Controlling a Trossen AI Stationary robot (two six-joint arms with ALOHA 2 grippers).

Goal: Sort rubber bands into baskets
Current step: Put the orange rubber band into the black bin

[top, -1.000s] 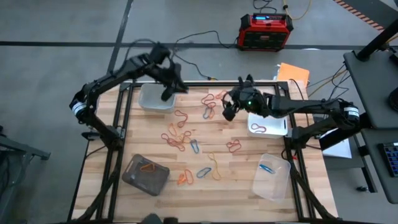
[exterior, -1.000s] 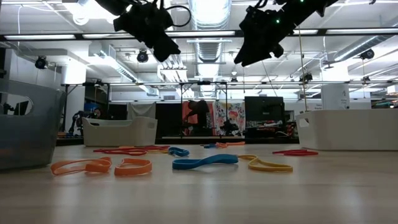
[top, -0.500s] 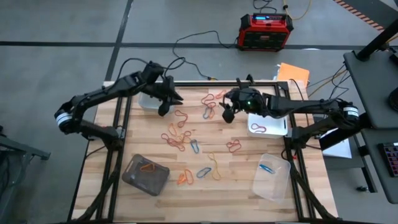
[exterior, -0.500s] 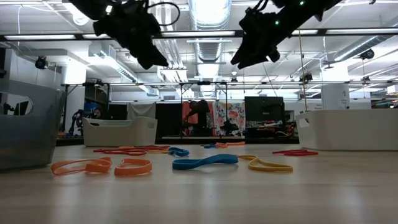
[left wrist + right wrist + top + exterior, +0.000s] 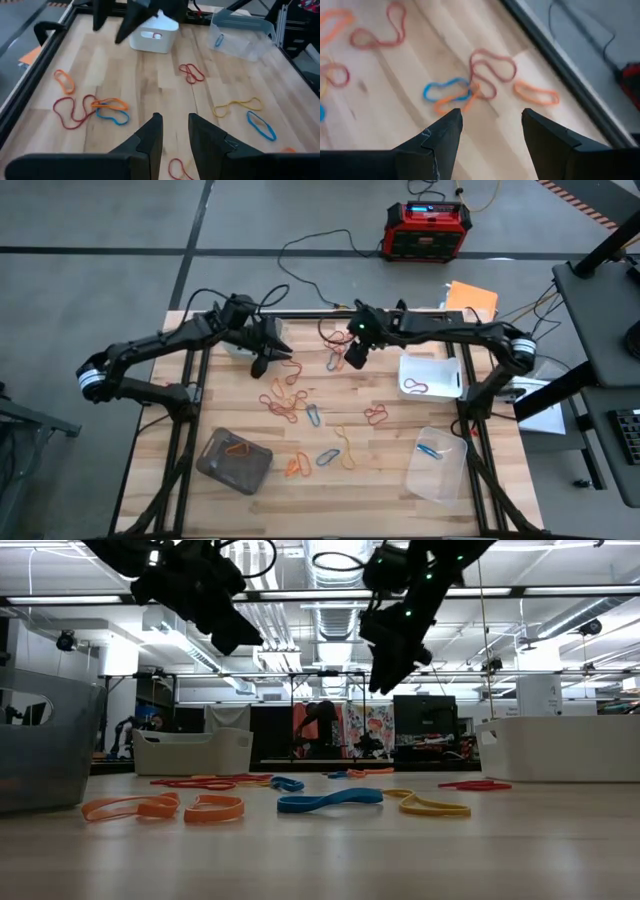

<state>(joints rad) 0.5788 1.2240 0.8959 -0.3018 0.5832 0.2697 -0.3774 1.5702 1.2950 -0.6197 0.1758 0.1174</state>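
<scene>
Our left tool, fingers slightly apart and empty, hovers beside the clear tub. Bands lie mid-tabletop. Our right tool, about half open, hangs over tangled bands; we might lift mixed colours together.

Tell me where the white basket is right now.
In the high view the white basket sits at the table's right edge, toward the far side, with a red rubber band inside it. The clear basket holding a blue band lies nearer the front.
</scene>
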